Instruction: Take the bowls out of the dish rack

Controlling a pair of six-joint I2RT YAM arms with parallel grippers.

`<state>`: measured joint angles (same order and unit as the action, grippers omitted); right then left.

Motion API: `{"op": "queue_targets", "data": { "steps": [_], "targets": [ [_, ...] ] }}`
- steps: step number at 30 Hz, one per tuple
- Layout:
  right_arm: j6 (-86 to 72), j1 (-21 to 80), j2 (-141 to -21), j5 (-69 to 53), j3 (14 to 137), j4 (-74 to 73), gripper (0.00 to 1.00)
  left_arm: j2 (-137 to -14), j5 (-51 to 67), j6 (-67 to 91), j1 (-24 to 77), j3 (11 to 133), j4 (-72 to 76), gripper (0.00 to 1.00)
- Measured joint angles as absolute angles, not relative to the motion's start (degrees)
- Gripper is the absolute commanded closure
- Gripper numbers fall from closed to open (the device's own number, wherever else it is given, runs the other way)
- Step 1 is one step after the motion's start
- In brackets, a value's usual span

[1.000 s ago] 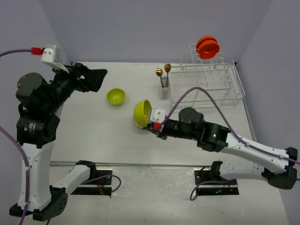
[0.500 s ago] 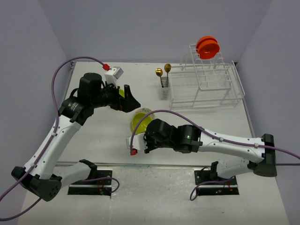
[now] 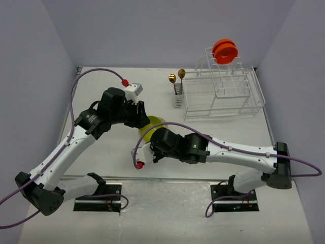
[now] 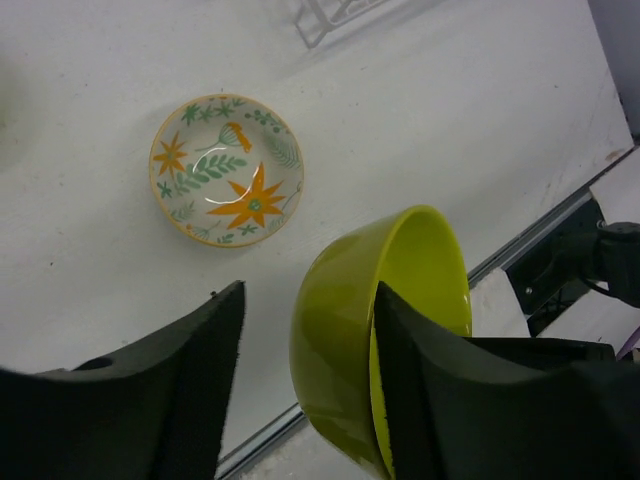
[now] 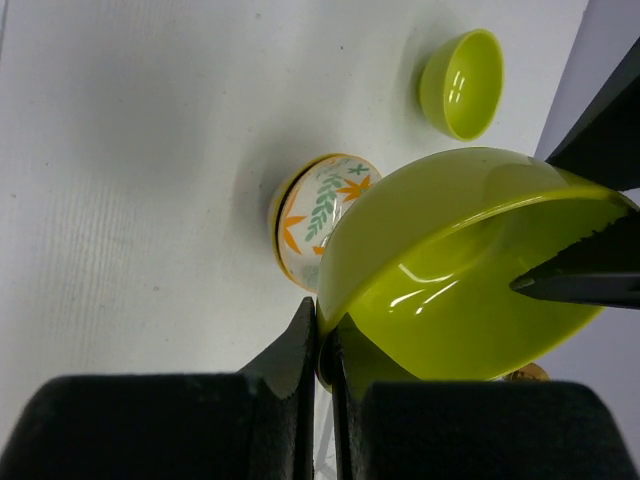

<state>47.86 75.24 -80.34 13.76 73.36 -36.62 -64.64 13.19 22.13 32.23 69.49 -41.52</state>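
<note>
**Bright, even light from overhead: soft shadows, crisp middle ground, blurred foregrounds.**

From above, the white tabletop (image 3: pixel 109 162) is evenly lit and sharp, with only faint shadows under my arms. At my wrists, near things go soft. The black fingers (image 4: pixel 150 400) of my left pincer (image 4: pixel 308 295) and the black fingers (image 5: pixel 180 430) of my right pincer (image 5: pixel 322 318) are dark, nearly featureless and soft-edged. The glossy lime-green bowl (image 5: pixel 450 270) carries small white glints on its inside. The cream floral bowl (image 4: pixel 226 170) is in focus, with a curved highlight inside and a soft shadow beside it. The small lime-green bowl (image 5: pixel 462 83) shows a pale sheen inside.
</note>
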Motion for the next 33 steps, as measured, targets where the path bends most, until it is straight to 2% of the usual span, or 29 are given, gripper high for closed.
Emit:
{"op": "queue_targets", "data": {
  "steps": [2,3,4,5,11,12,13,14,15,16,21,23,27,28,33],
  "targets": [
    [48.7,74.9,-80.8,14.3,74.0,-36.6,1.00,-65.2,11.9,22.2,33.2,69.5,-41.9,0.62],
    [48.9,74.7,-81.2,14.3,74.4,-36.6,1.00,-65.5,11.1,22.0,33.9,69.5,-41.9,0.80],
    [49.2,74.5,-81.5,14.3,74.6,-36.6,1.00,-65.7,10.4,22.4,34.4,69.5,-41.9,0.94],
    [49.8,74.3,-81.8,14.3,75.0,-36.5,1.00,-65.9,8.0,21.1,35.0,69.5,-42.2,1.00],
    [51.8,73.8,-83.1,13.5,76.8,-37.8,1.00,-67.4,0.1,17.9,37.1,69.4,-44.4,1.00],
    [51.8,73.7,-83.5,13.5,77.0,-37.7,0.93,-67.4,-0.9,17.9,37.2,69.4,-44.4,1.00],
    [51.6,73.4,-83.9,13.6,77.1,-37.4,0.76,-67.4,-1.8,18.0,37.3,69.4,-44.4,1.00],
    [50.6,73.1,-84.2,14.2,77.1,-36.7,0.38,-67.4,-2.8,18.0,37.3,69.4,-44.4,1.00],
    [49.2,72.6,-84.3,15.4,77.1,-35.6,0.14,-67.4,-4.3,19.0,37.1,69.4,-44.6,1.00],
    [47.9,72.1,-84.2,16.3,77.1,-34.1,0.01,-67.4,-5.0,20.3,37.0,69.4,-44.5,1.00],
    [38.9,68.1,-82.5,19.4,74.9,-27.4,0.01,-67.0,-11.2,24.1,35.4,69.8,-43.2,1.00],
    [34.8,66.8,-78.5,20.2,70.9,-23.9,0.01,-67.3,-10.4,25.1,30.7,69.9,-41.5,1.00],
    [26.4,65.7,-65.3,21.1,62.5,-18.0,0.01,-69.9,-9.6,29.8,17.2,69.7,-34.0,1.00],
    [22.9,65.6,-59.0,22.3,59.3,-14.9,0.01,-71.0,-9.4,31.4,14.4,69.4,-31.2,1.00],
    [9.6,65.4,-36.6,27.8,51.7,-6.7,0.01,-80.0,-9.0,37.5,9.2,69.1,-22.4,1.00]
  ]
}}
